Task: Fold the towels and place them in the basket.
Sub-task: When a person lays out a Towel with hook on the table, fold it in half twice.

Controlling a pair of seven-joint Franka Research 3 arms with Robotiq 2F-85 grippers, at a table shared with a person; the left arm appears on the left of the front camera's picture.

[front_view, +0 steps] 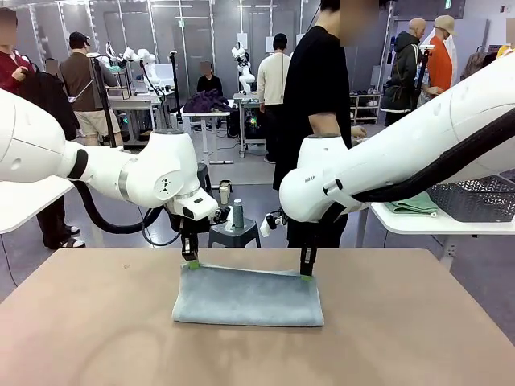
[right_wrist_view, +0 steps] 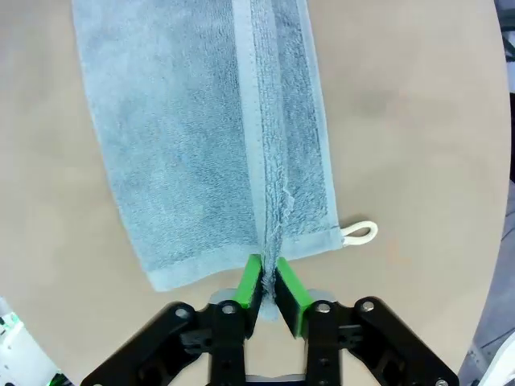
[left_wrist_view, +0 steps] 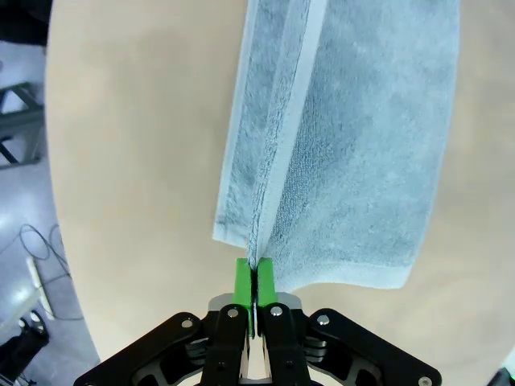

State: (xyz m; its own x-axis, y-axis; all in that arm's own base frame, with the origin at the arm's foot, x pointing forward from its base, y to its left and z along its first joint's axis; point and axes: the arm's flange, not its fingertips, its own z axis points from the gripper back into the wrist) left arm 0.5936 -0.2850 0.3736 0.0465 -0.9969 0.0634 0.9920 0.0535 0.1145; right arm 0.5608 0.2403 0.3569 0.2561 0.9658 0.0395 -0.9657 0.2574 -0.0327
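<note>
Left claw (left_wrist_view: 253, 272) tight on towel (left_wrist_view: 362, 145) hem; right claw (right_wrist_view: 270, 272) slightly ajar, tag loop (right_wrist_view: 360, 232) beside.

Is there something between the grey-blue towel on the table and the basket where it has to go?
Nothing visible blocks the way. The grey-blue towel lies on the table; the basket stands on the white side table at the robot's right, the mint green towel beside it. The right arm reaches in from that side.

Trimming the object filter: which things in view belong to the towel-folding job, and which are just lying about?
Job: grey towel, green towel, basket.
Lying about: stool, bottle on it.
</note>
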